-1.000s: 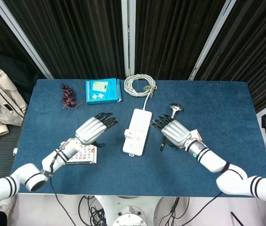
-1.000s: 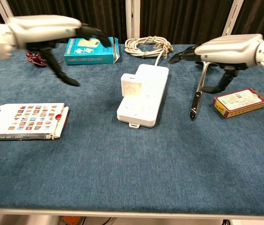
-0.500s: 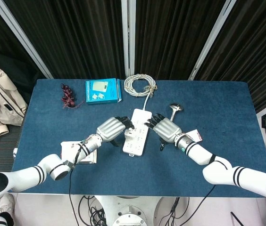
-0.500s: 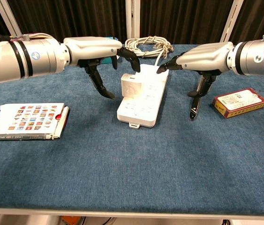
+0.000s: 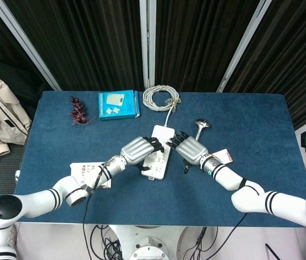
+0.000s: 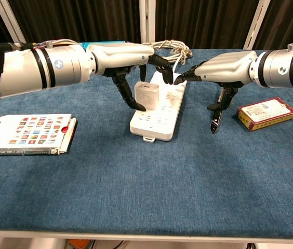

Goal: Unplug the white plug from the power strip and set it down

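The white power strip (image 6: 159, 122) lies lengthwise at mid-table, and the square white plug (image 6: 148, 94) stands in a socket on its left side. My left hand (image 6: 123, 54) hovers over the plug with its fingers spread. Its thumb reaches down beside the plug's left face and the other fingers arch over the top. I cannot tell whether they touch the plug. My right hand (image 6: 224, 65) reaches in from the right, fingertips at the strip's far right edge. In the head view my left hand (image 5: 138, 150) covers the plug, with my right hand (image 5: 190, 150) beside the strip (image 5: 154, 169).
A picture book (image 6: 29, 135) lies front left. A metal ladle (image 6: 219, 111) and a red box (image 6: 266, 112) lie right of the strip. At the back are a blue box (image 5: 118, 104), the coiled white cable (image 5: 161, 97) and a bunch of dark red grapes (image 5: 77, 111).
My left hand has swung right from beside the strip to over the plug. My right hand has moved only slightly, its fingertips still beside the strip's right edge. The strip has not moved.
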`<action>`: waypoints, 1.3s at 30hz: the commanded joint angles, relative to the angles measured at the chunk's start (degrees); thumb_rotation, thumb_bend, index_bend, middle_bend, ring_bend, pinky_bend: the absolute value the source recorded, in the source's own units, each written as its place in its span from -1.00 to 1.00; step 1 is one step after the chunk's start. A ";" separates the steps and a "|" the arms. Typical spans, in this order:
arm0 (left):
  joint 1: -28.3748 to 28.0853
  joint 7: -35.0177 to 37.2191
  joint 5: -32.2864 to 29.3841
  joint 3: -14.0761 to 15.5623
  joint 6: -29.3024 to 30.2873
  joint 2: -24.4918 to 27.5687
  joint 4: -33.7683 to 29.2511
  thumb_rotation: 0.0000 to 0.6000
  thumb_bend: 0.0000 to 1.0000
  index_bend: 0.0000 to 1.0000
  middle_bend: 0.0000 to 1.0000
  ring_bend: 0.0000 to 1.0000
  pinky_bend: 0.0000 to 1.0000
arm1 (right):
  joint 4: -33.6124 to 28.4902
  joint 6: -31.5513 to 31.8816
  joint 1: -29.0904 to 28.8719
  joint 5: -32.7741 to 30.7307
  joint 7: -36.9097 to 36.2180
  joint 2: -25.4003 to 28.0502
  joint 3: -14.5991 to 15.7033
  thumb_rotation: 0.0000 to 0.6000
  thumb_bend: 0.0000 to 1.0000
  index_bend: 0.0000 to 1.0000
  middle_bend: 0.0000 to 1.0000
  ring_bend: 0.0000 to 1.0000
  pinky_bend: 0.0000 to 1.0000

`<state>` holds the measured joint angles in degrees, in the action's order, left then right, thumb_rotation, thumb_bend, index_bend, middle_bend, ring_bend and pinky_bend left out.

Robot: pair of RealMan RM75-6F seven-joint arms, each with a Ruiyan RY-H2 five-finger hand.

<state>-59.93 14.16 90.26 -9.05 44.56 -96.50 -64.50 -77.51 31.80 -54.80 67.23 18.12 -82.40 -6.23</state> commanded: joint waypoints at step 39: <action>-3.62 4.50 1.46 5.40 3.37 -7.34 15.12 1.00 -0.28 0.18 0.33 0.19 0.69 | 3.34 0.85 -1.42 0.06 -1.00 -3.07 3.41 1.00 -0.32 -0.71 -0.81 -1.00 -1.00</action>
<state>-63.58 18.48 91.63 -3.77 47.77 -103.72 -49.55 -74.21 32.63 -56.19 67.31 16.98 -85.42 -2.93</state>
